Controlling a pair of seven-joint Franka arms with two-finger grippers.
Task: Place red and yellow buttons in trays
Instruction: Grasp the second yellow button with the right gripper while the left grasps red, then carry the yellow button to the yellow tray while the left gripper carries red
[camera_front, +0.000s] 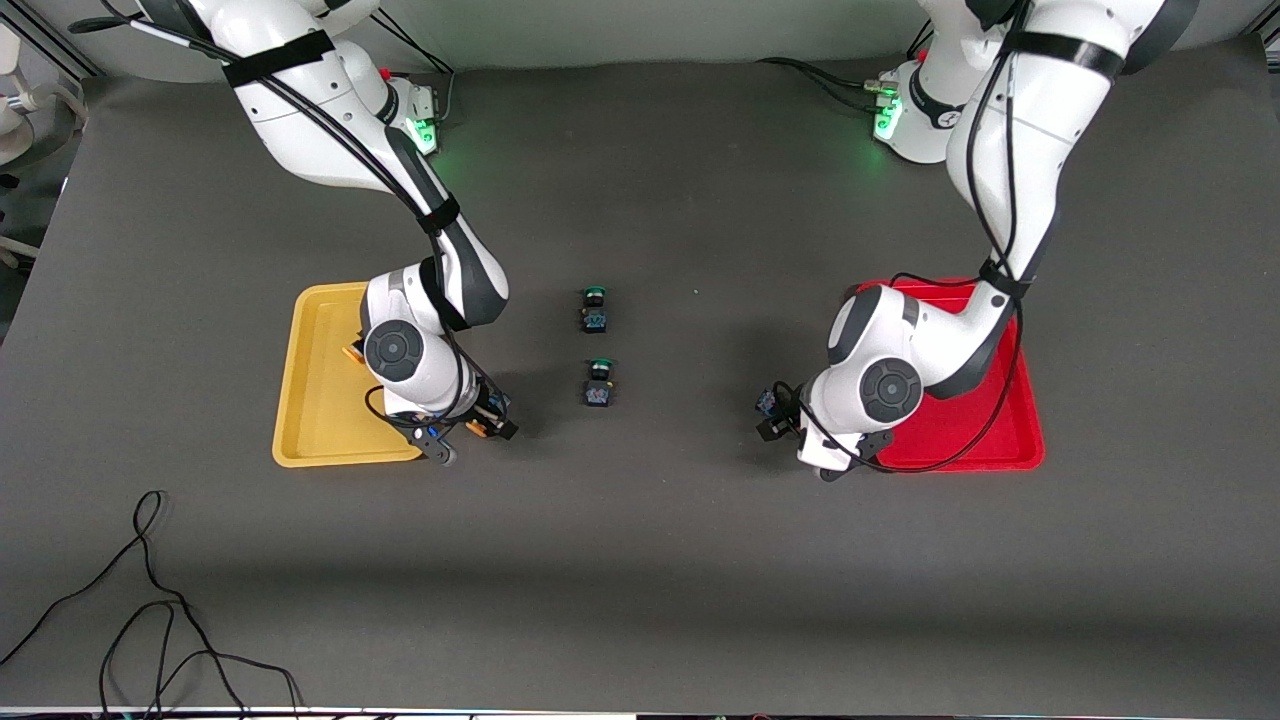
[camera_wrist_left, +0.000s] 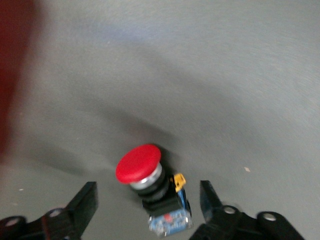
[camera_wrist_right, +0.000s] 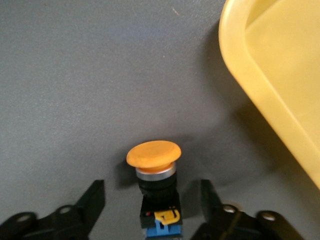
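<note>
My right gripper (camera_front: 484, 420) is low over the table beside the yellow tray (camera_front: 320, 375), at its edge toward the table's middle. In the right wrist view it (camera_wrist_right: 152, 187) is open around a yellow-capped button (camera_wrist_right: 152, 155) on the table, with a gap on each side. The yellow tray's rim (camera_wrist_right: 260, 85) is close by. An orange bit (camera_front: 352, 350) shows in the yellow tray beside the arm. My left gripper (camera_front: 772, 412) is low beside the red tray (camera_front: 1000, 430). It (camera_wrist_left: 148, 190) is open around a red-capped button (camera_wrist_left: 138, 162), not touching it. No other red button shows.
Two green-capped buttons (camera_front: 594, 308) (camera_front: 599, 383) stand in the middle of the table between the trays. The left arm covers much of the red tray. A loose black cable (camera_front: 150, 600) lies near the front edge toward the right arm's end.
</note>
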